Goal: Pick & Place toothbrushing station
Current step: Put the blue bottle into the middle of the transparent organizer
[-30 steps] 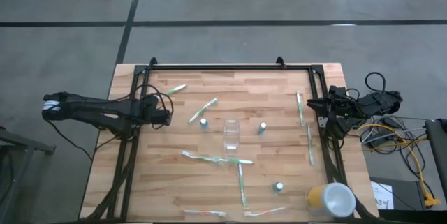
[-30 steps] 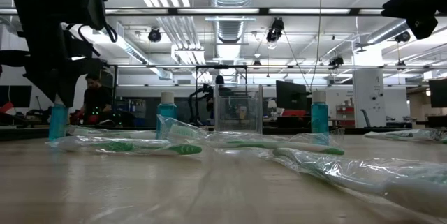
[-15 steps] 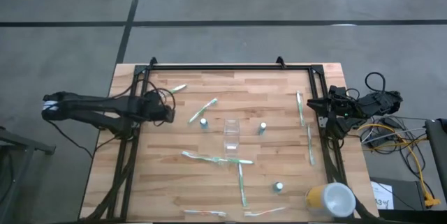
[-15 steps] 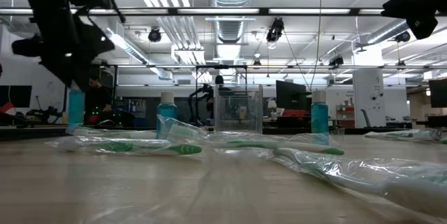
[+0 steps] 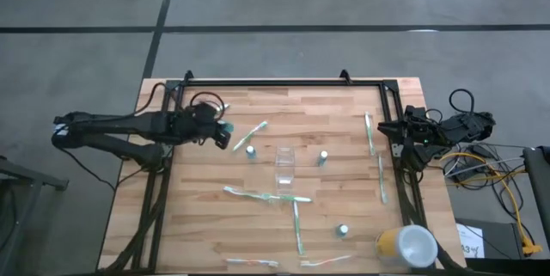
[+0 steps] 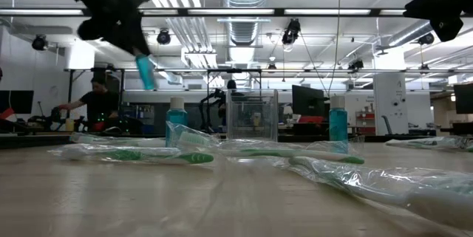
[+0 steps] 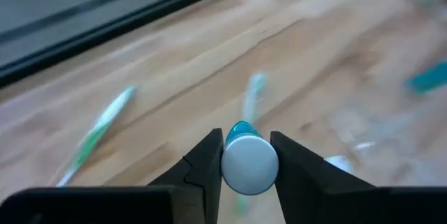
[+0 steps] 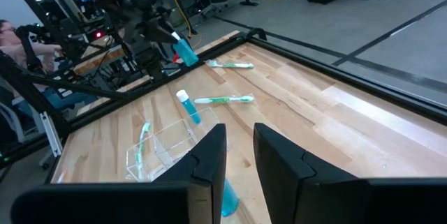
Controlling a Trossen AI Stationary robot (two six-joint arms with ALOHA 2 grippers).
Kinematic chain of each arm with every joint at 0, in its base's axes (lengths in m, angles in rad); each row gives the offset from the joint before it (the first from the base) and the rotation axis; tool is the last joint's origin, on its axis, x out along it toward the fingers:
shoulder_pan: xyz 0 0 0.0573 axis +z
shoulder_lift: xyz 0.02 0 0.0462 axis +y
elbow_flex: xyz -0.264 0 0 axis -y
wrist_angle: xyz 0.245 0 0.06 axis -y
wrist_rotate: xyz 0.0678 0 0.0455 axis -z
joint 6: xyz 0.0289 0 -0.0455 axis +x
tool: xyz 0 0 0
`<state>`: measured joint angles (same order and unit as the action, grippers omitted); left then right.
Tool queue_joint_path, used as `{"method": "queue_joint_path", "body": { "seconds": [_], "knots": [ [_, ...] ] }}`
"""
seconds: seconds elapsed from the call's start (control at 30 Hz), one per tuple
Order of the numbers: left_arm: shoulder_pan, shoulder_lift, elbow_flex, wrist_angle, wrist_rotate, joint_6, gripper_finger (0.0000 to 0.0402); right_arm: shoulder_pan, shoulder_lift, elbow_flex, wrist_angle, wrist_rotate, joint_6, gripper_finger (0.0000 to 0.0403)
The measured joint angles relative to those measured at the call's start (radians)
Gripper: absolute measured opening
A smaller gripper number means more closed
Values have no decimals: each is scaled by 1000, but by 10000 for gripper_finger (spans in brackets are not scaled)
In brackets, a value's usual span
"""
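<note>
Toothpaste tube [image 7: 248, 161], small with a teal body and a round white cap, sits clamped between the two dark fingers of the left gripper [image 5: 222, 131], which holds it lifted clear of the tabletop [image 5: 335, 108] near the left edge toward the far side; the low view shows it tilted in the air [image 6: 145, 72] under the dark arm. Just beside the gripper, toward the middle, a white-and-green toothbrush [image 5: 250, 136] lies slanted on the wood, with another tube [image 5: 250, 150] standing upright close to its near end, and a second toothbrush [image 5: 215, 109] lies nearer the far-left corner. At the centre of the tabletop stands the small clear plastic holder [image 5: 284, 162], upright, with a third tube [image 5: 323, 156] standing to its right. On the near side of the holder lie wrapped toothbrushes [image 5: 266, 195], one stretching left to right and one [image 5: 297, 226] running toward the near edge, and a fourth tube [image 5: 343, 230] stands farther right near that edge. Two more toothbrushes [image 5: 370, 132] lie along the right edge, one beyond the other. A yellow cup with a white top [image 5: 406, 245] rests at the near-right corner. The right gripper [image 5: 384, 125] waits at the right edge over the black frame, its fingers [image 8: 209, 158] a narrow gap apart and holding nothing. A person [image 6: 96, 102] is in the room beyond the table
</note>
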<state>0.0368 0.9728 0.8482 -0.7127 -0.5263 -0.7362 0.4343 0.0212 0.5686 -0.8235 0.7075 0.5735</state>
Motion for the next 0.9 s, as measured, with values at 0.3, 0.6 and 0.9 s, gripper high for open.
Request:
{"method": "queue_joint_path", "body": {
  "seconds": [0.3, 0.6, 0.9],
  "knots": [
    [-3, 4, -2, 323, 212, 318, 108, 0, 0, 0, 0, 0, 0, 82],
    [-3, 63, -2, 450, 476, 457, 108, 0, 0, 0, 0, 0, 0, 70],
    [-6, 226, 13, 615, 540, 506, 108, 0, 0, 0, 0, 0, 0, 74]
  ]
}}
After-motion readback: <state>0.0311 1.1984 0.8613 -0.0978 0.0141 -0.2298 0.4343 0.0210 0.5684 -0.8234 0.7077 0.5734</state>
